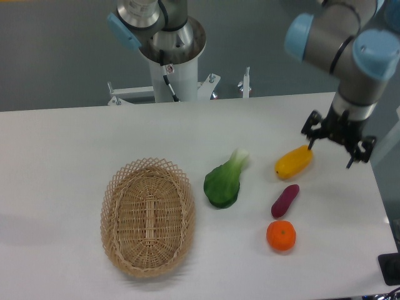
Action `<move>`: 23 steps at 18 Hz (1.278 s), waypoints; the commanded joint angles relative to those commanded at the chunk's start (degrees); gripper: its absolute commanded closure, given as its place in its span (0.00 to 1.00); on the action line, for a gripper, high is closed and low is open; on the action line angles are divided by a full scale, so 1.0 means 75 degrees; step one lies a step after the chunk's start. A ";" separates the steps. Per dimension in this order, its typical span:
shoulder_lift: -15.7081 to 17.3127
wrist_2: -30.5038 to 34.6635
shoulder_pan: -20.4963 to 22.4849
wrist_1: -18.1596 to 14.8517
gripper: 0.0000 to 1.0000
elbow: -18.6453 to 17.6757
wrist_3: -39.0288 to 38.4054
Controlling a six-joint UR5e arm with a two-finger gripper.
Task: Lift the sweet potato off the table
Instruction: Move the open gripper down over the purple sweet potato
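The sweet potato (285,200) lies on the white table (75,137) toward the right side, tilted so its upper end points far-right. Just beyond it on the far side sits a yellow fruit (294,162), and just on its near side an orange (281,235) — all three apart, none touching. To the left of them lies a green leafy vegetable (224,181), and farther left an oval wicker basket (148,216), nothing in it.

The gripper (337,145) hangs over the right part of the table, right of the yellow fruit and far-right of the sweet potato — its two fingers are spread wide with nothing between them. It touches none of the items.
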 joint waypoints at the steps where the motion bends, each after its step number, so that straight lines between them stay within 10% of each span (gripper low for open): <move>1: -0.0082 0.0000 -0.0012 0.0187 0.00 -0.0117 0.0012; 20: -0.0645 0.0059 -0.0387 0.2110 0.00 -0.1267 0.0012; 21: -0.0657 0.0059 -0.0387 0.2169 0.03 -0.1244 0.0012; 23: -0.0657 0.0059 -0.0387 0.2205 0.54 -0.1174 0.0070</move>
